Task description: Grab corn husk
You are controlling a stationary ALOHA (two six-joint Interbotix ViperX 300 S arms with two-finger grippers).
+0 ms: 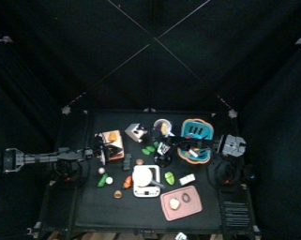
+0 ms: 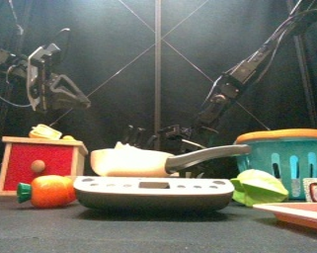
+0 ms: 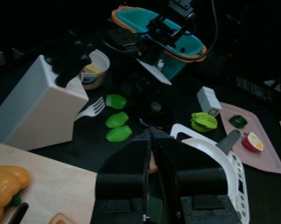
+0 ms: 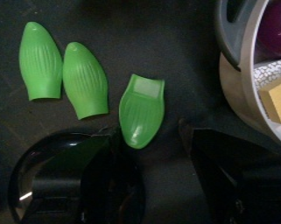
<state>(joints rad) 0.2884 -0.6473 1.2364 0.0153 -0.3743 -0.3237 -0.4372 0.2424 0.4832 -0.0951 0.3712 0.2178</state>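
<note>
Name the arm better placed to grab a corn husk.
Right. Its open gripper is down at the husks, jaws either side of the nearest one. The left gripper sits back over the wooden board, away from them.

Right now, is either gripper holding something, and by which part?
Nothing visibly held. The right gripper is open down at the husks; the left gripper is empty, but how far open it is cannot be told.

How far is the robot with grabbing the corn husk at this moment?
Done: the right hand is open down at the three green husks, nearest to the corn husk in front of its fingertips. In hand: nothing, all husks lie on the table. Left: close, lift. The left hand rests aside.
</note>
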